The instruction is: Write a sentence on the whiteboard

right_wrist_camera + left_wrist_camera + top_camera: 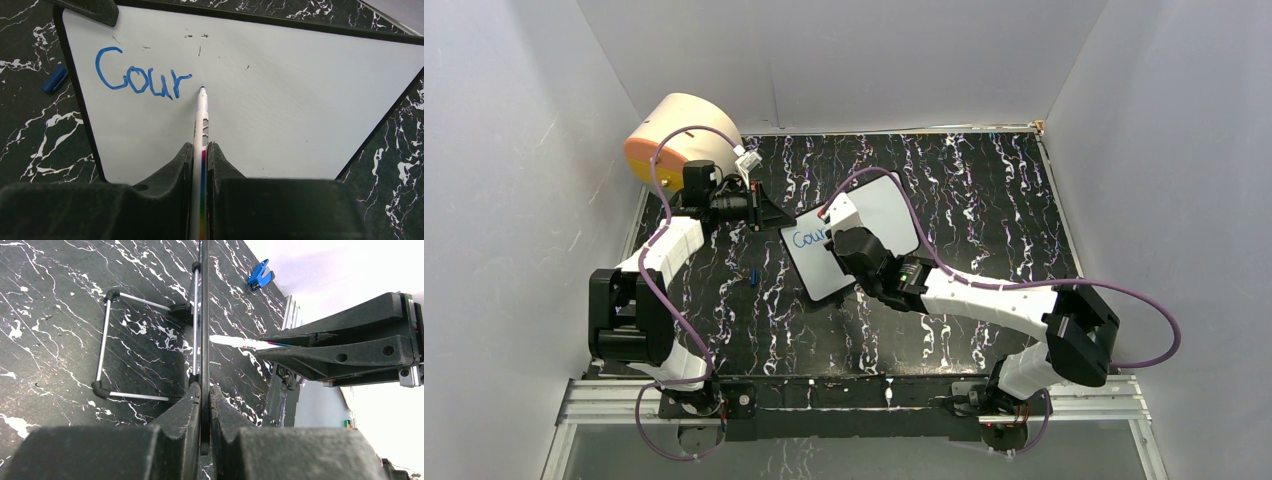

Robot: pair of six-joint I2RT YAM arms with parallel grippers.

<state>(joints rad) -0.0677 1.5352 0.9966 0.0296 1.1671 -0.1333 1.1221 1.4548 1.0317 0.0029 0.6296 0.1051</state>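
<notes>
The whiteboard [879, 215] lies tilted at the table's middle, with blue letters "Cour" [142, 75] at its upper left. My right gripper [200, 147] is shut on a white marker [202, 115] whose blue tip rests on the board just after the "r". In the top view the right gripper [839, 250] hovers over the board's near half. My left gripper [205, 390] is shut on the whiteboard's thin black edge [204, 315], seen edge-on; it grips the board's left corner [776, 213].
A blue marker cap [752, 276] lies on the black marbled table left of the board. A cream-and-orange drum [679, 135] stands at the back left. A wire stand [105, 345] juts from the board's back. White walls enclose the table.
</notes>
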